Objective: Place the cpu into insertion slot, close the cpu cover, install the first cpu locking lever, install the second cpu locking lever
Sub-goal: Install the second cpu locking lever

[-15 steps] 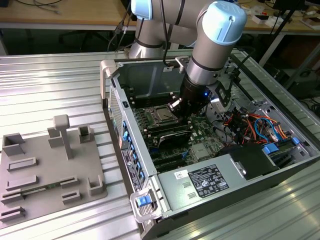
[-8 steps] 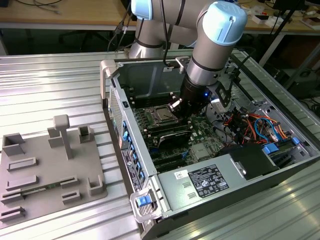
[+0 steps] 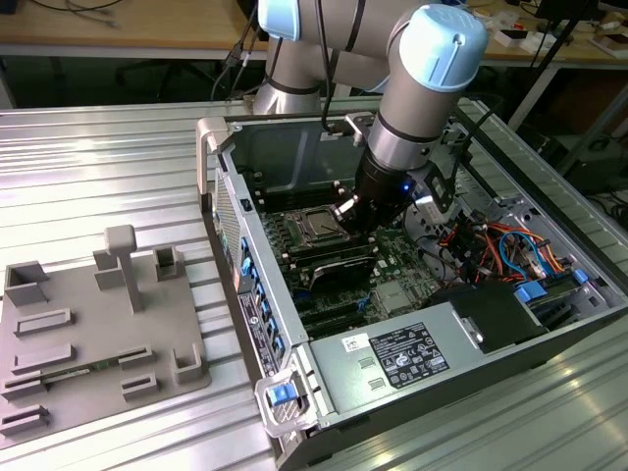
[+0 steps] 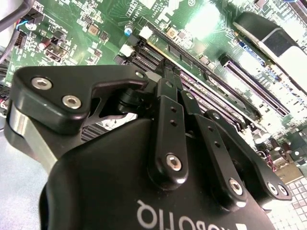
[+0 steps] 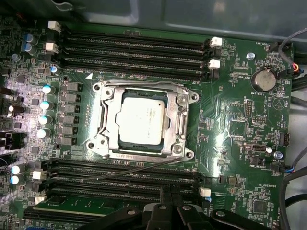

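Sitting under the closed cpu cover point(image 5: 144, 122), the cpu point(image 5: 143, 120); claw point(image 5: 165, 203) fingertips apparently pressed together, partly cropped

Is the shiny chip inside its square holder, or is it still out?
In. In the first wrist view the cpu lies flat in the insertion slot, with the cpu cover framing it.

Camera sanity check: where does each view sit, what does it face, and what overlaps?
Exterior view: off the arm, looking down into the open computer case; arm and gripper over the cpu.
First wrist view: on the arm, facing the cpu under the cpu cover.
Second wrist view: behind the gripper.
Both wrist views share the memory slots.
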Motion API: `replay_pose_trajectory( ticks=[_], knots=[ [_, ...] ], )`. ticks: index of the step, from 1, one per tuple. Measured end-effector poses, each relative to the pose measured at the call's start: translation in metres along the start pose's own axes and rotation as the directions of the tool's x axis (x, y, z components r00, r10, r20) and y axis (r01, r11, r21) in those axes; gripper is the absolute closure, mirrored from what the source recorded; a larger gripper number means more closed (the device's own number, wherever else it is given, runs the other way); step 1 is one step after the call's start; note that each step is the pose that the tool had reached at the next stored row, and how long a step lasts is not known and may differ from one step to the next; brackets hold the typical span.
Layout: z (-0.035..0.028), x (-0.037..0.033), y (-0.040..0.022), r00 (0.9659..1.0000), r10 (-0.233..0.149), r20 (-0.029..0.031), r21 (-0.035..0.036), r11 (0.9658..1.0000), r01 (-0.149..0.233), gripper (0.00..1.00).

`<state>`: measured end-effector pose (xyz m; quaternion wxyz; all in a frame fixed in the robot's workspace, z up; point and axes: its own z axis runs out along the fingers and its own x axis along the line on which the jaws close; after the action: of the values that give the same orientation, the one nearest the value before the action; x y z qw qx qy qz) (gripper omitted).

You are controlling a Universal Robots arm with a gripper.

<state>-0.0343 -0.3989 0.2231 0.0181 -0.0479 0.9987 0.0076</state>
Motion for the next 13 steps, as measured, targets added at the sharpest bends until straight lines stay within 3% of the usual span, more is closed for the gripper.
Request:
replay_pose_trajectory(
  ticks=[13],
  knots=[
    [0.0, 0.0003, -0.0032, 1.0, 0.0, 0.0, 0.0, 1.0, 0.0, 0.89]
  ],
)
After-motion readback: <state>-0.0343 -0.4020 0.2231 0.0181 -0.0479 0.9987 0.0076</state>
